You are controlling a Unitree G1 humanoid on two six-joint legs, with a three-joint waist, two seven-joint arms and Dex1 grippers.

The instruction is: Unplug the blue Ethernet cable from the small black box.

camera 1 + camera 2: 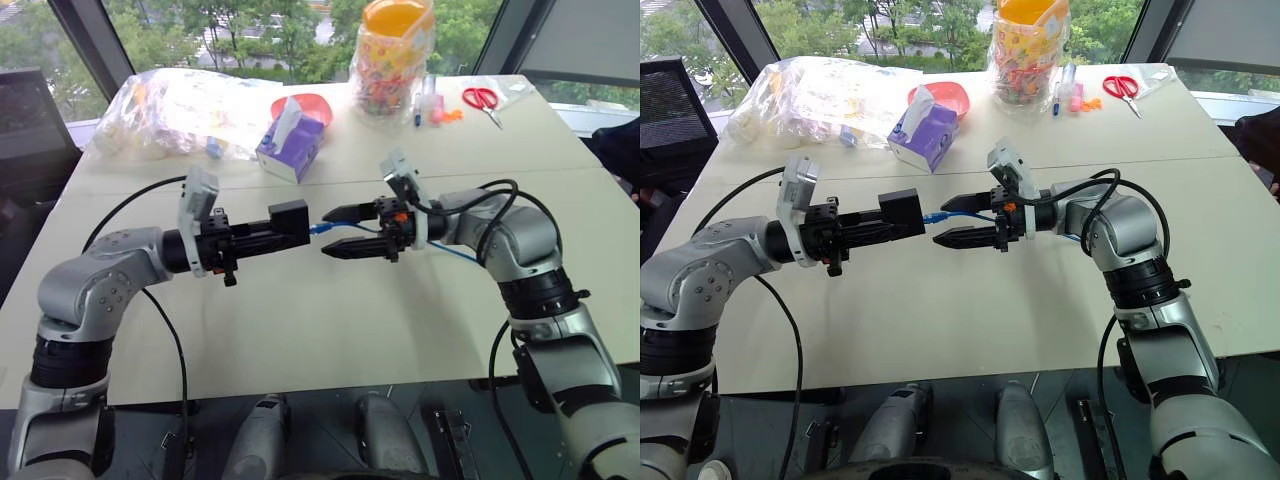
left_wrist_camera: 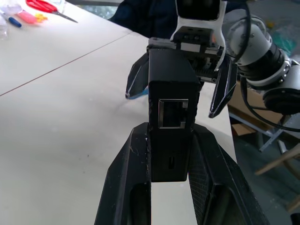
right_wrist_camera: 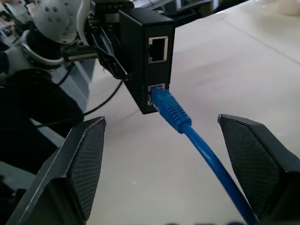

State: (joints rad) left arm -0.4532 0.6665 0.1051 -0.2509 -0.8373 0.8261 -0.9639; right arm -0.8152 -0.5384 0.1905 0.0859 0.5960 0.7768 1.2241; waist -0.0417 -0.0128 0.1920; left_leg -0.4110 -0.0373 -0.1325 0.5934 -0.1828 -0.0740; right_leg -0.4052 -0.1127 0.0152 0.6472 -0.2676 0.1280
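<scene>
My left gripper [image 1: 280, 234] is shut on the small black box [image 1: 290, 218] and holds it level above the table's middle. In the left wrist view the box [image 2: 171, 93] sits clamped between both fingers, with an empty port facing the camera. The blue Ethernet cable [image 3: 174, 114] is plugged into the lower port of the box [image 3: 140, 51]; the port above it is empty. My right gripper [image 1: 326, 232] faces the box, open, with its fingers [image 3: 82, 164] wide on either side of the blue plug and not touching it. The cable [image 1: 455, 252] trails back past my right wrist.
At the back of the white table [image 1: 320, 330] are a purple tissue box [image 1: 290, 148], a red bowl [image 1: 310, 103], a clear plastic bag [image 1: 180, 110], a jar of sweets [image 1: 393, 60], pens [image 1: 430, 105] and red scissors [image 1: 483, 99]. A black chair [image 1: 30, 120] stands left.
</scene>
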